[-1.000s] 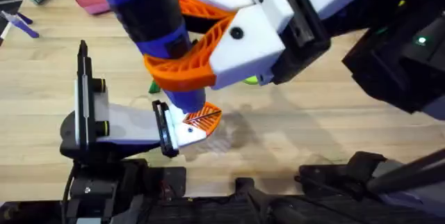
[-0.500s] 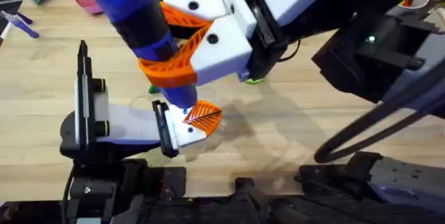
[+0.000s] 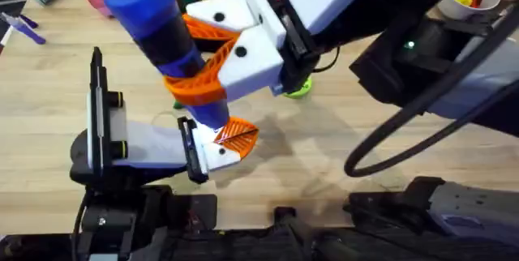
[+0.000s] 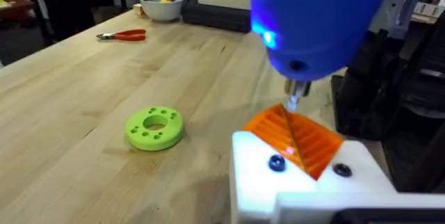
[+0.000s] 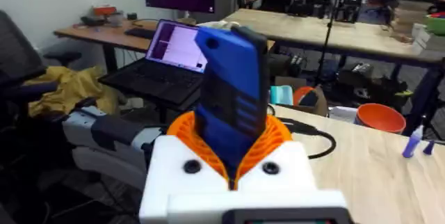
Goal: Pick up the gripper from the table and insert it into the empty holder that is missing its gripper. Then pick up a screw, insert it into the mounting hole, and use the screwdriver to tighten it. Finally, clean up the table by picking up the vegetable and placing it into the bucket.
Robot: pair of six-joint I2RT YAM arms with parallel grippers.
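Blue screwdriver (image 3: 162, 30) clamped in right pincer (image 3: 215, 58), tilted, bit above orange gripper (image 3: 237, 135); left pincer shut.

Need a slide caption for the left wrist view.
Screwdriver bit hovering above the orange gripper seated in its white holder; green ring alongside.

Pale wood table (image 4: 83, 106), visible grain, soft satin sheen. The screwdriver (image 4: 316, 15) is smooth glossy blue plastic, its thin bit (image 4: 293, 100) bright metal. Below it, the gripper (image 4: 295, 140) is ribbed matt orange plastic on the holder (image 4: 306, 189), smooth matt white plastic. Green ring (image 4: 154, 127): matt plastic. Red pliers (image 4: 124, 35) have shiny grips.
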